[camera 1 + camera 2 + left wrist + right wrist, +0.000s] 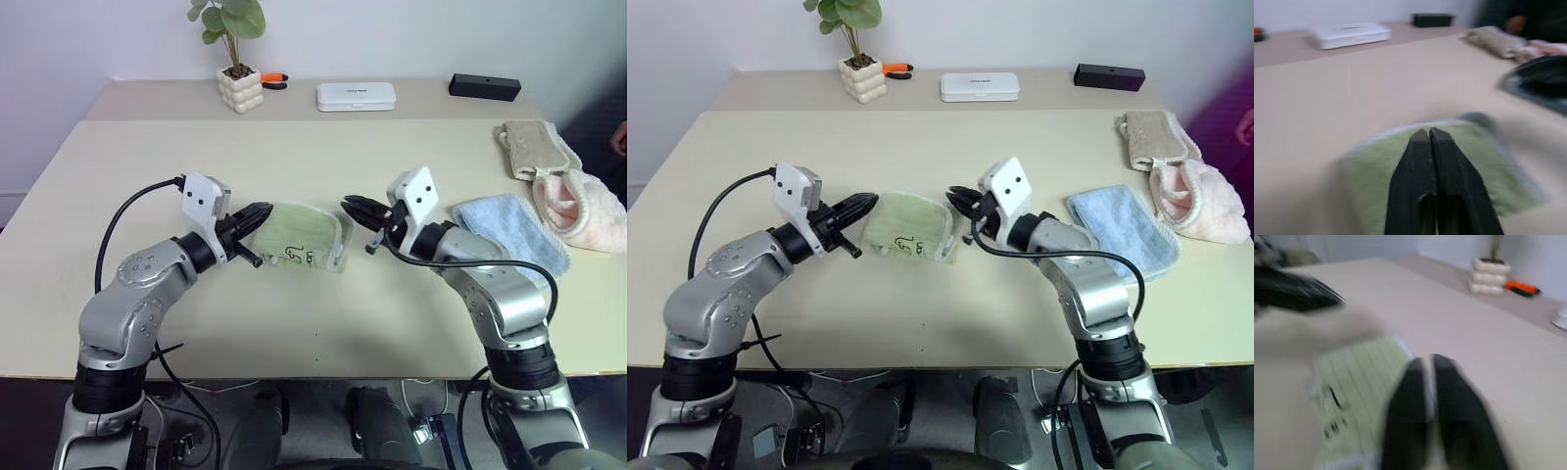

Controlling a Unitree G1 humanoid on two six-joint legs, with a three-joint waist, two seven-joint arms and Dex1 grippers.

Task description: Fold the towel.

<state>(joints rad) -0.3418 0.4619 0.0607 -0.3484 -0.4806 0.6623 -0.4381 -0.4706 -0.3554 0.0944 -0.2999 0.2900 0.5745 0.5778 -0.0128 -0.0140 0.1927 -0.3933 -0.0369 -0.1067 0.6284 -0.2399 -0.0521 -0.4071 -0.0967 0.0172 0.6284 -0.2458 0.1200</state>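
While the towel [305,237] lies folded into a small green pad on the bench [294,157], midway between your two arms, your left claw [263,211] is clenched with nothing in it, its tips just at the pad's left edge. Your right claw [351,207] is clenched and empty too, just off the pad's right edge. A light blue towel [514,230] lies beyond your right arm

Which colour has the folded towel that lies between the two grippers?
Light green with a whitish edge; the towel shows best in the right eye view.
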